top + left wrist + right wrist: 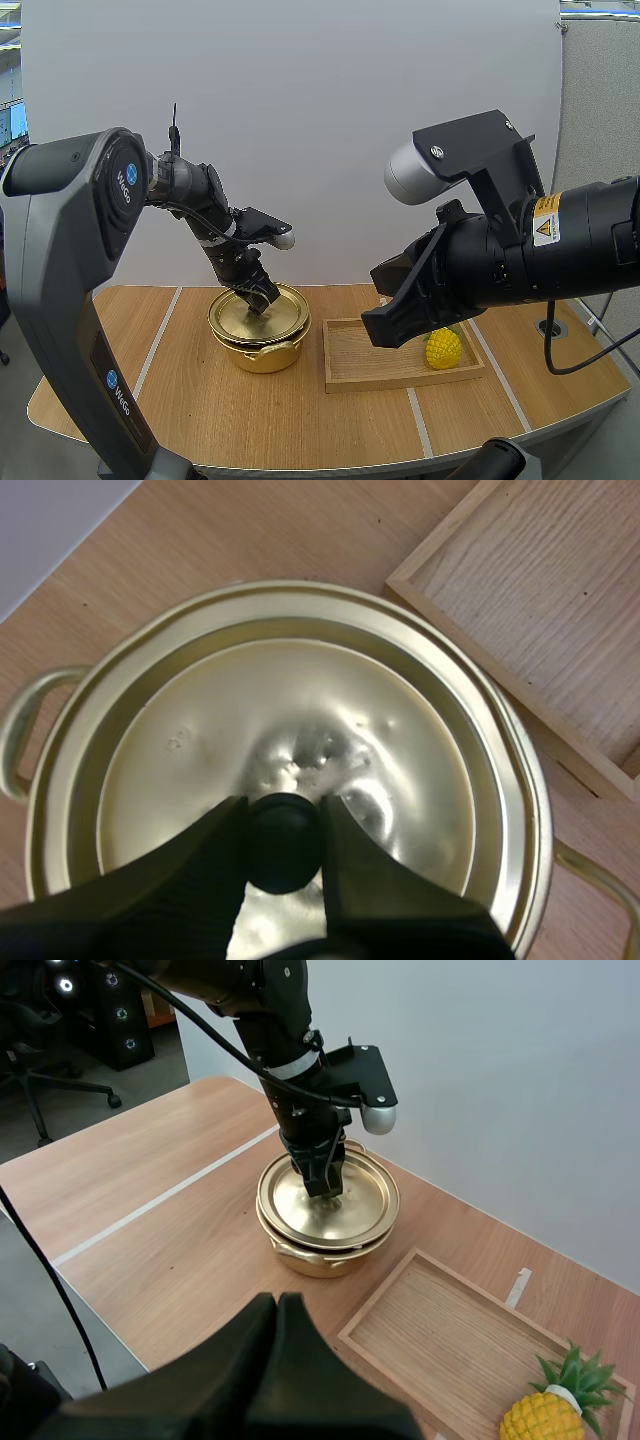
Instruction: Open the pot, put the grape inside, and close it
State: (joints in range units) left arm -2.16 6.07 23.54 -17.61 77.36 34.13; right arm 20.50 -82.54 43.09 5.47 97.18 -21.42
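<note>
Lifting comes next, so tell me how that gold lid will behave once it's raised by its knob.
The lid looks like thin, dented metal, so it is probably light and stiff. Held only by its small round knob in the left gripper, it may swing or tilt. The knob looks smooth, so it could slip if the pinch loosens.

Left hand pinching; right hand closed.

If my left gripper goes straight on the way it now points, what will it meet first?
Probably the lid: the left gripper points down at it with the black knob between its tips, which would press onto the lid.
</note>
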